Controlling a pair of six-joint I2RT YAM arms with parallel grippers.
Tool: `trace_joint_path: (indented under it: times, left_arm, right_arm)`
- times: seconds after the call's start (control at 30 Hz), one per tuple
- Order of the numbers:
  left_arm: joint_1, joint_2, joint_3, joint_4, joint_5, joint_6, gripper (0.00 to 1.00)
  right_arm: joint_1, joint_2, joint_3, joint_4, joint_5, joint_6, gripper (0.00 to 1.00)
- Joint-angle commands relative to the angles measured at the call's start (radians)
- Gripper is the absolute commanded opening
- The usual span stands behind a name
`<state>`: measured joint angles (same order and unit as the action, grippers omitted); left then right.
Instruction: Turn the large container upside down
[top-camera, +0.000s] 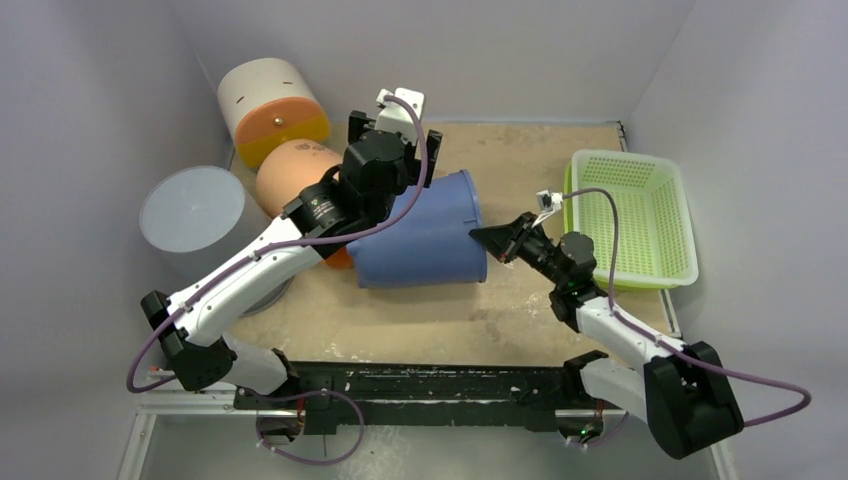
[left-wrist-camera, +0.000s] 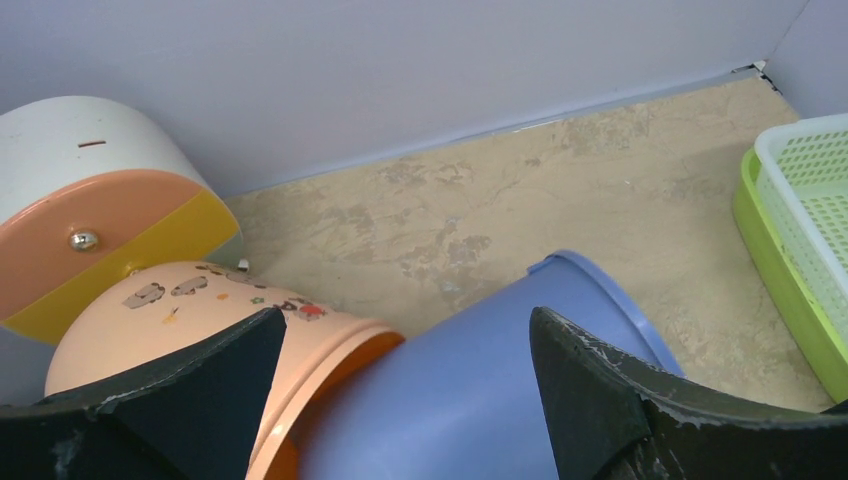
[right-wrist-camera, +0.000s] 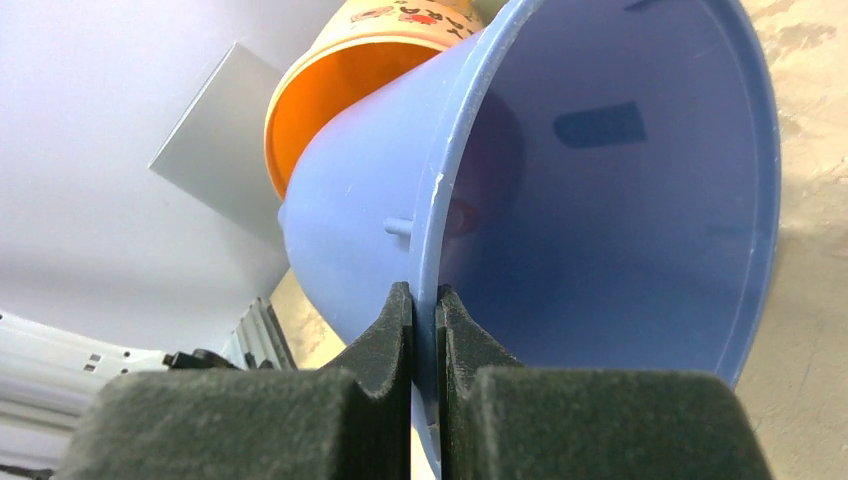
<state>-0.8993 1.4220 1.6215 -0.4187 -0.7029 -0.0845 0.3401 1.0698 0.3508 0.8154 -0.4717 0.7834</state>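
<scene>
The large container is a blue bucket lying on its side on the table, mouth facing right; its base end sits in the mouth of a peach bucket. My right gripper is shut on the blue bucket's rim, one finger inside and one outside. The bucket's inside takes up the right-centre part of the right wrist view. My left gripper is open above the blue bucket's wall, jaws wide apart, one tip over the peach bucket, holding nothing.
A white, orange and yellow cylinder lies at the back left. A grey cylinder stands at the left. A green basket sits at the right by the wall. Walls close in on three sides.
</scene>
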Motion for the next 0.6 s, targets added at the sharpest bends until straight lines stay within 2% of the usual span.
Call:
trace_joint_path:
  times: [0.0, 0.2, 0.3, 0.43, 0.57]
  left_arm:
    - [-0.008, -0.042, 0.030, 0.000, -0.035, 0.022, 0.89]
    - [-0.010, -0.040, 0.029, 0.004, -0.044, 0.025, 0.89]
    - [-0.010, -0.031, 0.038, 0.006, -0.043, 0.026, 0.89]
    - [-0.011, -0.015, 0.051, 0.006, -0.039, 0.030, 0.89]
    - [-0.015, 0.008, 0.070, 0.005, -0.030, 0.028, 0.89]
  right_arm:
    - [-0.038, 0.133, -0.099, -0.180, 0.021, -0.108, 0.00]
    - [-0.038, 0.039, -0.059, -0.155, -0.113, -0.081, 0.00]
    - [-0.037, -0.082, -0.047, -0.134, -0.227, -0.018, 0.00]
    - [-0.037, -0.237, -0.012, -0.156, -0.293, 0.033, 0.00]
    - [-0.035, -0.275, -0.023, -0.005, -0.396, 0.151, 0.00]
